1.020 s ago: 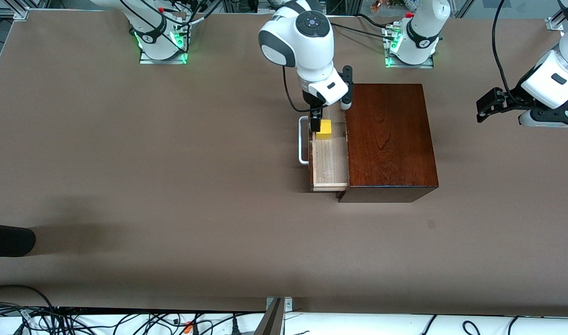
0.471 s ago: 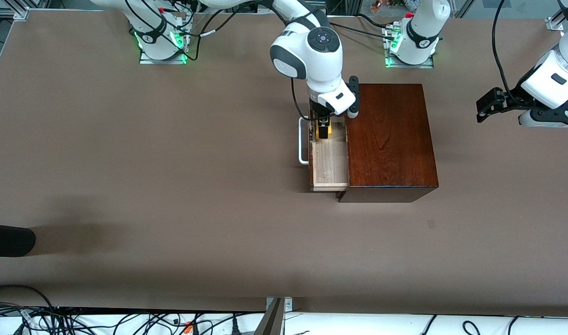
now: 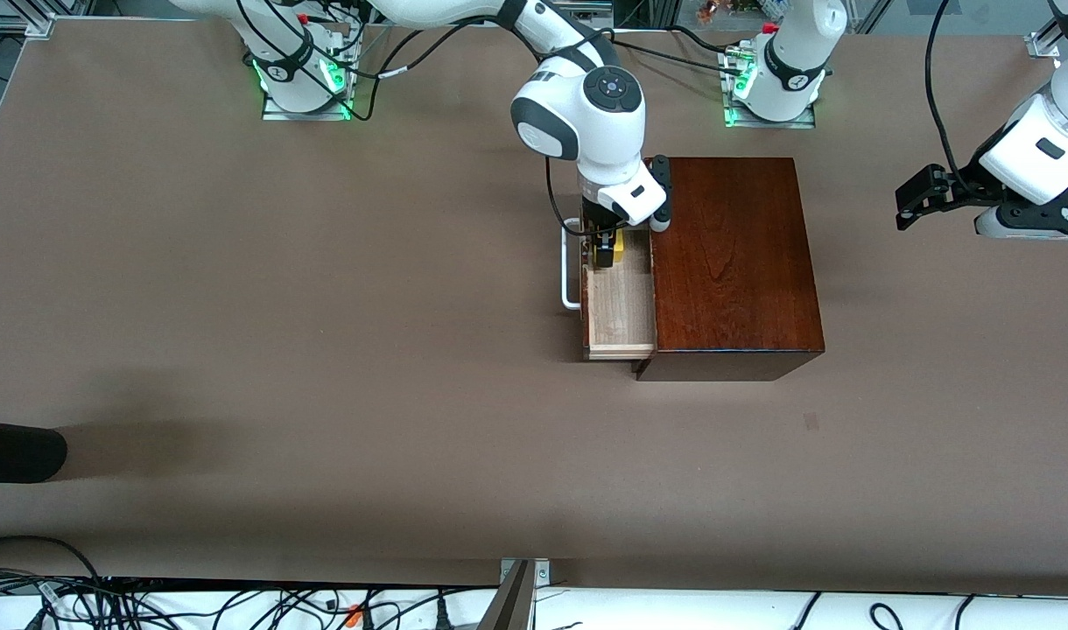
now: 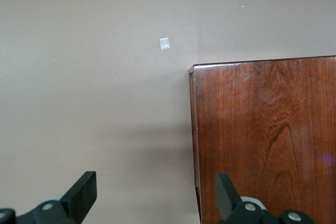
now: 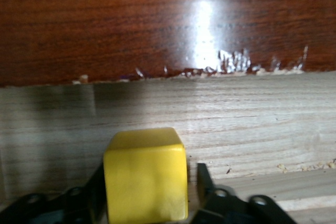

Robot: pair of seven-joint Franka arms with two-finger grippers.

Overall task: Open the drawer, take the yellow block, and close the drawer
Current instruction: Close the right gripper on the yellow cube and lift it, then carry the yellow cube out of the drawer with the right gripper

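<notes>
Yellow block (image 5: 145,174) sits between the right claw's (image 3: 606,251) narrowed fingers in the open drawer (image 3: 620,306); next, lift it straight out, while the left claw (image 3: 917,203) waits wide over the worktop (image 3: 324,350)

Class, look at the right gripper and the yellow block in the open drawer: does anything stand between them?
Nothing visible does. The right gripper straddles the yellow block in the open drawer, one finger on each side.

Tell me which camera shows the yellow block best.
The right wrist view: the yellow block fills the foreground between the right gripper fingers. The front view shows only a small yellow patch in the open drawer, partly covered by the gripper. The left wrist view misses it.
</notes>
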